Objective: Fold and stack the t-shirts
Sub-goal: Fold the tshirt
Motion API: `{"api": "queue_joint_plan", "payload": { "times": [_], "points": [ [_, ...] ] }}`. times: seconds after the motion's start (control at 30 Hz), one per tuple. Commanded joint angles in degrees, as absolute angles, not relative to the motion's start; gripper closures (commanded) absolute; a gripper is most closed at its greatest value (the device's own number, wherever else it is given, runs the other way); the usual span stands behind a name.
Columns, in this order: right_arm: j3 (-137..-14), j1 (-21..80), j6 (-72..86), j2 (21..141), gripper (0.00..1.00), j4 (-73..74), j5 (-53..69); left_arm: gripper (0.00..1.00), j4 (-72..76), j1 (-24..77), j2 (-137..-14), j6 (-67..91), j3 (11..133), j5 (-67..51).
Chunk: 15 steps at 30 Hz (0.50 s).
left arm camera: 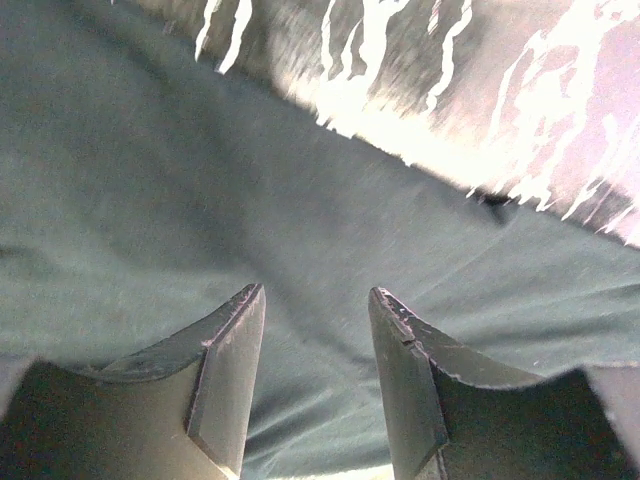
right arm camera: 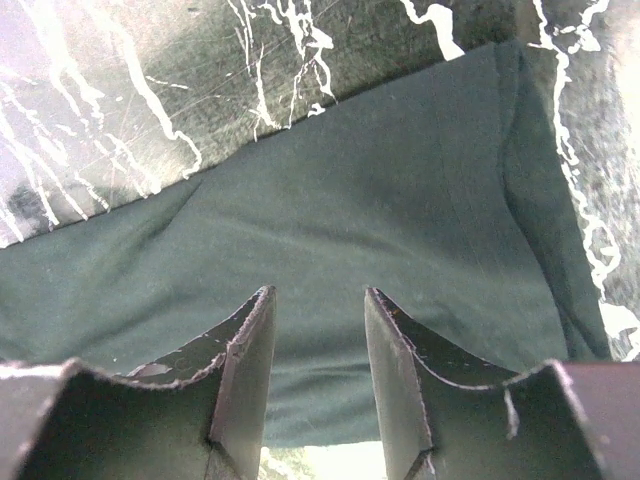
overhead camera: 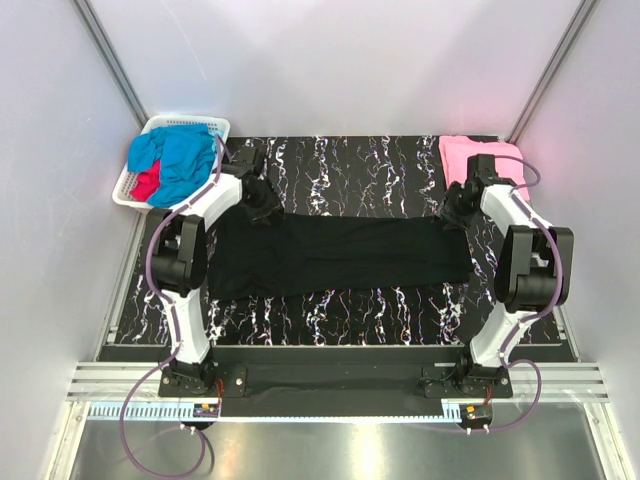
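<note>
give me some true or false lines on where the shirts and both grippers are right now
1. The black shirt lies in a long band across the middle of the table. True.
2. The pink shirt is inside the basket. False: it lies on the far right corner of the table. The basket holds a blue shirt and a red shirt.
3. The left gripper is shut on the black shirt. False: it is open over the cloth, with nothing pinched.
4. The right gripper is open over the black shirt, near its right end. True.
5. The basket sits at the far right. False: it is at the far left.
</note>
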<state>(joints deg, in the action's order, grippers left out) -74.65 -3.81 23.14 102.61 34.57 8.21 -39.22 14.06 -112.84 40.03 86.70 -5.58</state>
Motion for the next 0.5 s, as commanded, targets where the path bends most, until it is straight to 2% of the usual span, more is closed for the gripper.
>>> {"api": "queue_joint_plan", "payload": {
  "times": [0.0,0.47],
  "points": [
    [-74.53,-4.04,21.89,103.97,0.53,30.77,9.93,0.5,-37.53,13.19,-114.52,38.41,92.27,-6.59],
    [-79.01,-3.96,21.8,108.89,0.54,31.11,7.73,0.5,-40.51,11.95,-120.93,37.97,96.94,-5.98]
  ]
}}
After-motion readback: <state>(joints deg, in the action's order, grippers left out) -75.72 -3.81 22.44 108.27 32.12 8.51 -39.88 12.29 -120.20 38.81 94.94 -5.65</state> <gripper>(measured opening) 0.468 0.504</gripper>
